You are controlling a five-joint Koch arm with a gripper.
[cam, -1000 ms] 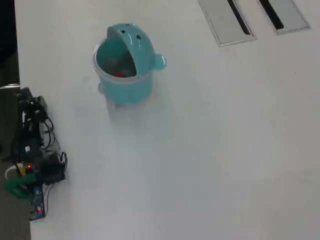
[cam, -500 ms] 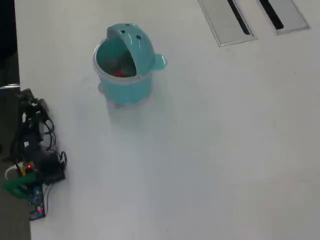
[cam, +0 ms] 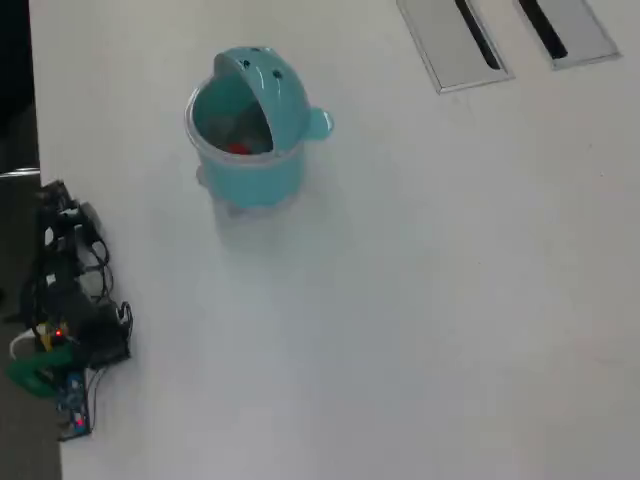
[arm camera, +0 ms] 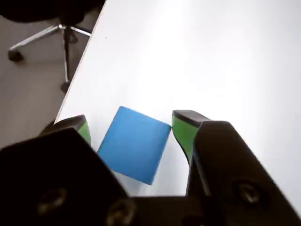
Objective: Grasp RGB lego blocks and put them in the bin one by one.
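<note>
My gripper (arm camera: 129,134) hangs close over the tabletop (arm camera: 211,56) in the wrist view, its two green-tipped jaws spread apart with the blue block (arm camera: 134,143) lying between them. Neither tip looks pressed against the block; there is a sliver of white surface on each side, so I judge I am straddling it, not holding it. The block sits flat near the tabletop's edge, turned a little askew to the line between my jaws.

I expect this block to be light, rigid plastic with smooth, slightly slippery faces. It should not deform, so the hold depends on meeting two opposite flat sides squarely. With the block rotated as it is, closing now may catch corners and twist it, or squirt it toward the edge, beyond which an office chair base (arm camera: 47,33) stands on the floor. A small wrist turn before closing seems wise.

Farther off, in the overhead view, the bin (cam: 250,150) stands upright on the tabletop, well apart from my arm base (cam: 65,330) at the left edge. Its hood is tipped back, and something red (cam: 238,149) shows inside. I see no yellow-green block on the open surface.
</note>
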